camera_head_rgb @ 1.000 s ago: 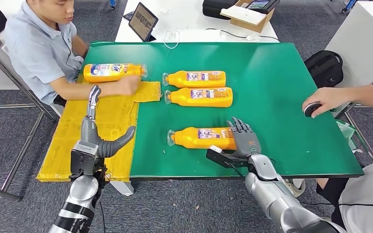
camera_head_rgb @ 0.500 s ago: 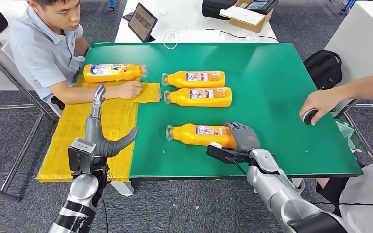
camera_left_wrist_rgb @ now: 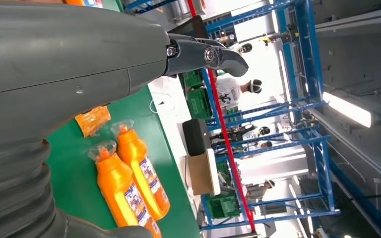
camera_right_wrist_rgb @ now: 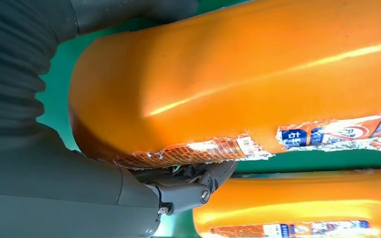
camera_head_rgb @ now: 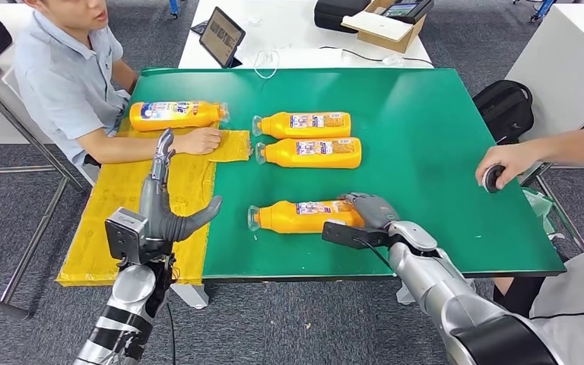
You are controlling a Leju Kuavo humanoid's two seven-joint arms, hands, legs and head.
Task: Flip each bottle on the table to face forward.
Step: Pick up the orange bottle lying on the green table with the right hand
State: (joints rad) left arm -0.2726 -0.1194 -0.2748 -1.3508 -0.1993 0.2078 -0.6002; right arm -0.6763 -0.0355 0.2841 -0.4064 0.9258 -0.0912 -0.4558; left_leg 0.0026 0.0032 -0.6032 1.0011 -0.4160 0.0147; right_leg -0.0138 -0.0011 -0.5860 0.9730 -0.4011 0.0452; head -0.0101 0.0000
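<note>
Several orange bottles lie on their sides on the green table [camera_head_rgb: 441,152]. The nearest bottle [camera_head_rgb: 300,217] has its cap toward the left, and my right hand [camera_head_rgb: 370,208] grips its base end. The right wrist view shows that bottle [camera_right_wrist_rgb: 238,74] large, with my thumb [camera_right_wrist_rgb: 183,186] against its torn label and my fingers over the other side. Two more bottles [camera_head_rgb: 304,124] [camera_head_rgb: 309,152] lie side by side farther back, label up; these two bottles [camera_left_wrist_rgb: 141,171] [camera_left_wrist_rgb: 121,191] also show from the left wrist. A fourth bottle [camera_head_rgb: 173,115] lies at the far left. My left hand [camera_head_rgb: 169,207] is raised over the yellow mat [camera_head_rgb: 106,220], fingers apart, holding nothing.
A seated person at the left rests a forearm [camera_head_rgb: 148,144] on the mat by the fourth bottle. At the right edge another person's hand [camera_head_rgb: 502,163] holds a small dark object. A tablet [camera_head_rgb: 223,34] and a cardboard box [camera_head_rgb: 384,19] stand on the white table behind; a black bag [camera_head_rgb: 506,106] sits on the floor.
My right hand has curled down over the nearest bottle's base, and the bottle has slid a little to the left. My left hand has drifted slightly forward and to the right.
</note>
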